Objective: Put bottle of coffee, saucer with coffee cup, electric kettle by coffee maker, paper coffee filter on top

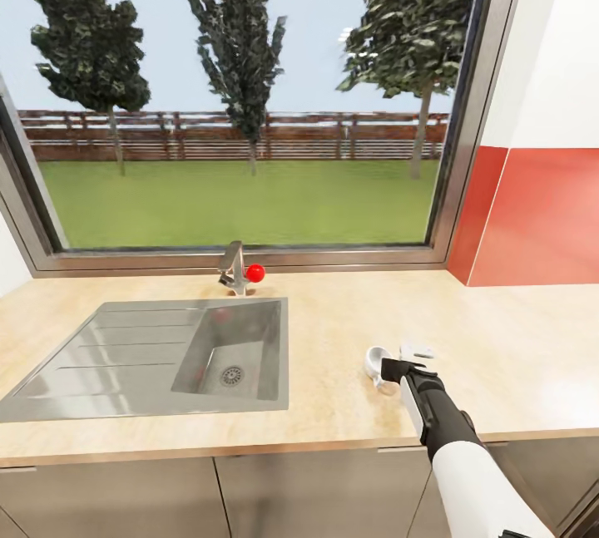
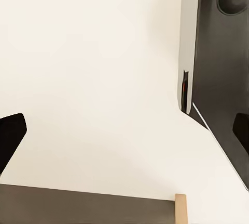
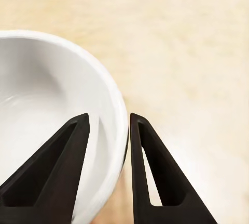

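On the light-wood kitchen countertop (image 1: 507, 330), to the right of the sink, is the white coffee cup (image 1: 377, 362). My right gripper (image 1: 391, 372) is at its rim. The right wrist view shows the coffee cup (image 3: 46, 104) up close, one dark finger (image 3: 62, 156) inside the bowl and the other outside, with the rim pinched between them; the right gripper (image 3: 109, 117) is shut on it. A small flat white piece (image 1: 420, 347) lies just beyond the gripper; I cannot tell what it is. My left gripper (image 2: 124, 135) hangs open, its fingertips far apart, against a plain pale surface.
An inset steel sink (image 1: 150, 355) with a drainboard fills the counter's left half, a tap (image 1: 235, 269) with a red knob behind it. A large window runs along the back. A red wall panel (image 1: 541, 214) closes the right corner. Grey cabinets sit below the counter's front edge.
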Robot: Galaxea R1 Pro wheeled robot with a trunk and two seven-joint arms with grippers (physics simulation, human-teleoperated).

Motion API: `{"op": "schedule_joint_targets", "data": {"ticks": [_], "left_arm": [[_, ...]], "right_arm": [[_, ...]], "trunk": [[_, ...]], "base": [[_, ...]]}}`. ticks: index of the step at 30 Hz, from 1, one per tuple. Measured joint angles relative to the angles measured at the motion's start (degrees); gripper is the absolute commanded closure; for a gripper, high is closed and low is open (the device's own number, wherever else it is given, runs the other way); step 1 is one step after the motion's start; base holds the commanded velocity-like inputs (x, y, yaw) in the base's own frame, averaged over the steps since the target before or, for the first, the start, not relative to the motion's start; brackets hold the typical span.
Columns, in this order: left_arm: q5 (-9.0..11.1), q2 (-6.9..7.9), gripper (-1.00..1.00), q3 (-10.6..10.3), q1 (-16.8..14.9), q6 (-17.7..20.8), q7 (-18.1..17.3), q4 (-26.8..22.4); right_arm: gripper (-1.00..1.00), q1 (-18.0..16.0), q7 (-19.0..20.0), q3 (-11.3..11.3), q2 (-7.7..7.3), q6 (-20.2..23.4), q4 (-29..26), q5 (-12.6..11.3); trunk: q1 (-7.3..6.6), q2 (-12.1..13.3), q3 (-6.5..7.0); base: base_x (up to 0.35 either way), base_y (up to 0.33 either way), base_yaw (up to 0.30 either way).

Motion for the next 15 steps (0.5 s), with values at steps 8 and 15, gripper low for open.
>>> {"op": "schedule_joint_targets", "data": {"ticks": [8, 15], "left_arm": [[0.00, 0.00, -1.00, -0.02, -0.02, -0.13, 0.01, -0.06], [0.09, 0.00, -1.00, 0.08, -0.01, -0.02, 0.15, -0.16]], "right_arm": [[1.00, -0.03, 0.10, 0.17, -0.93, 0.00, 0.16, -0.92], [1.00, 0.01, 0.19, 0.22, -0.79, -0.11, -6.21, -0.67]], "trunk": [[0.02, 0.01, 0.01], [0.04, 0.02, -0.01]], "base": [[-0.043, 0.000, 0.000], [-0.306, 0.073, 0.000]]}}
